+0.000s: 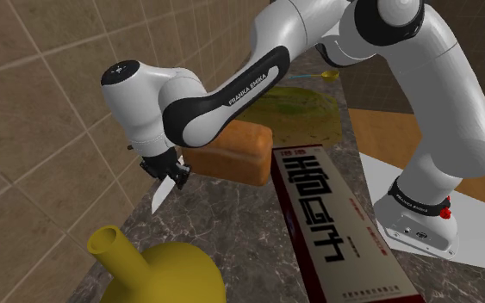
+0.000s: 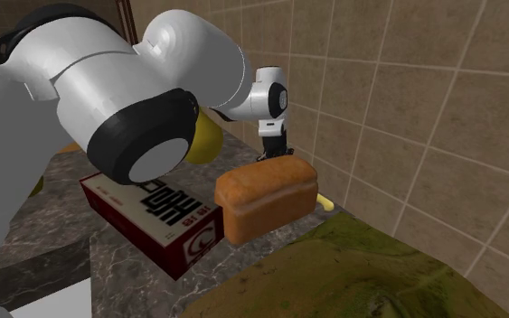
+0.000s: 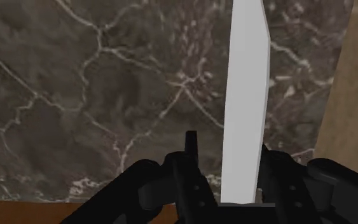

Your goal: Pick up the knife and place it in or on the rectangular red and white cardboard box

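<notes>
Left of centre in the shoulder view, black two-finger gripper (image 1: 166,169) clasps the white-bladed knife (image 1: 160,197), tip hanging over dark marble counter (image 1: 227,219); best carry it level above the brown bread loaf (image 1: 240,153) to the long red-and-white rectangular box (image 1: 339,224) at lower right, lowering flat.

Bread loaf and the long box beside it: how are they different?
The bread loaf is orange-brown with a rounded top; the box is red and white with flat faces. The box is longer and lower; the bread loaf is short and chunky. The box has big printed characters on top; the bread loaf is plain. Both lie side by side on the dark marbled counter.
</notes>
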